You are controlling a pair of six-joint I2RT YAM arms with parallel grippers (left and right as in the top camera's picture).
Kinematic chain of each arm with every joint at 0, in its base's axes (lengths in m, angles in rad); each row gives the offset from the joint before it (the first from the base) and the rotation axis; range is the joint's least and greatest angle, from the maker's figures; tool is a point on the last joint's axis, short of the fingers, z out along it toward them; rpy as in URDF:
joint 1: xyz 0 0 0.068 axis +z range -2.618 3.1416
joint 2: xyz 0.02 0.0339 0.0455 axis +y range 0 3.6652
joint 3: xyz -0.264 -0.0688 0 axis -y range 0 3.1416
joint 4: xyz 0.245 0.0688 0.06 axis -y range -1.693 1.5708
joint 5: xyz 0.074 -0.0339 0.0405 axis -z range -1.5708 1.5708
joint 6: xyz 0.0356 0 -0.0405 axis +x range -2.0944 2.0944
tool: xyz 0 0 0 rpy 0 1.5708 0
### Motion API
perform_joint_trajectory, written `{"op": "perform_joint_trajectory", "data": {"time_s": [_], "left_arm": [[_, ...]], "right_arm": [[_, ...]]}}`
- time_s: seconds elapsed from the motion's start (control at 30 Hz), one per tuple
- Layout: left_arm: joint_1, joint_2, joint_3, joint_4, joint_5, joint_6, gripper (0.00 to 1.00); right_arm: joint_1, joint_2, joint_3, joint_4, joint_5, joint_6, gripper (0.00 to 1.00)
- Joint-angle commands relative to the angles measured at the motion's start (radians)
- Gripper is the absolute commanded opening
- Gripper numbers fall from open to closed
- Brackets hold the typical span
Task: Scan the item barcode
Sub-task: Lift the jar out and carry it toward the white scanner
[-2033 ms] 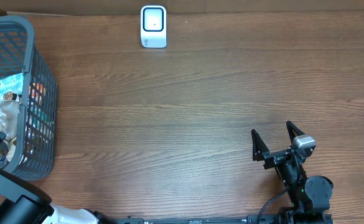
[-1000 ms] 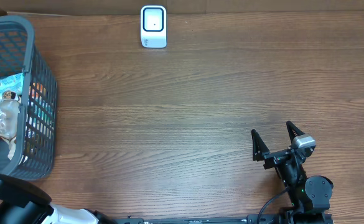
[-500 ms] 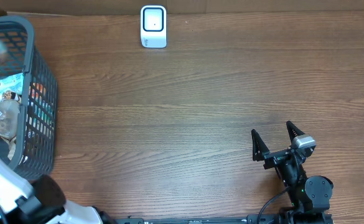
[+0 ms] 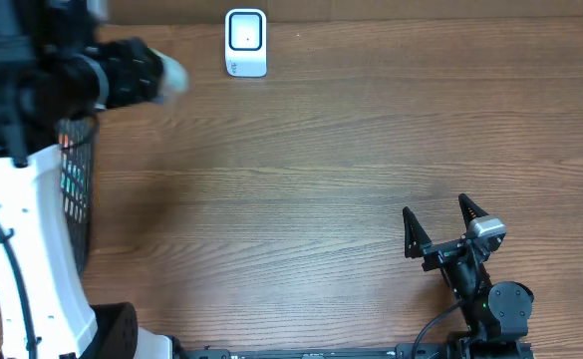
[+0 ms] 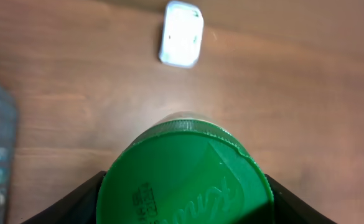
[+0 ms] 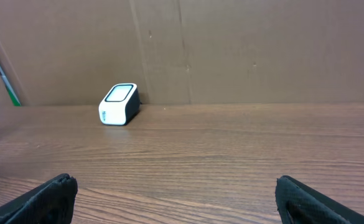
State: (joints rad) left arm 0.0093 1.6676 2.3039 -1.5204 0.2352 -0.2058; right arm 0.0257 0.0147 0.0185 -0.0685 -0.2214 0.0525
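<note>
Left arm swung up from basket (image 4: pixel 80 199) toward scanner (image 4: pixel 246 42), left hand (image 5: pixel 185 208) clamped on green-lidded jar (image 5: pixel 185 165) above table (image 4: pixel 321 179), probably rigid, light, slick plastic, best gripped across its sides; right hand (image 4: pixel 438 224) apart.

Even soft light; left end effector (image 4: pixel 154 75) motion-blurred overhead

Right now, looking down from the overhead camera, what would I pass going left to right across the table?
left arm → green-lidded container held in its jaws → barcode scanner → right gripper, jaws open.
</note>
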Motion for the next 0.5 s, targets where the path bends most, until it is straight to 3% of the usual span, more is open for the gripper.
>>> {"op": "perform_joint_trajectory", "data": {"time_s": [0.0, 0.2, 0.47], "left_arm": [[-0.082, 0.017, -0.074, 0.003, -0.064, 0.011, 0.41], [-0.211, 0.040, -0.287, 0.063, -0.089, 0.003, 0.41], [-0.307, 0.060, -0.589, 0.267, -0.091, -0.004, 0.42]], "right_arm": [[-0.005, -0.012, -0.010, 0.005, -0.001, 0.003, 1.00], [-0.005, -0.012, -0.010, 0.005, -0.001, 0.003, 1.00], [-0.005, -0.012, -0.010, 0.005, -0.001, 0.003, 1.00]]}}
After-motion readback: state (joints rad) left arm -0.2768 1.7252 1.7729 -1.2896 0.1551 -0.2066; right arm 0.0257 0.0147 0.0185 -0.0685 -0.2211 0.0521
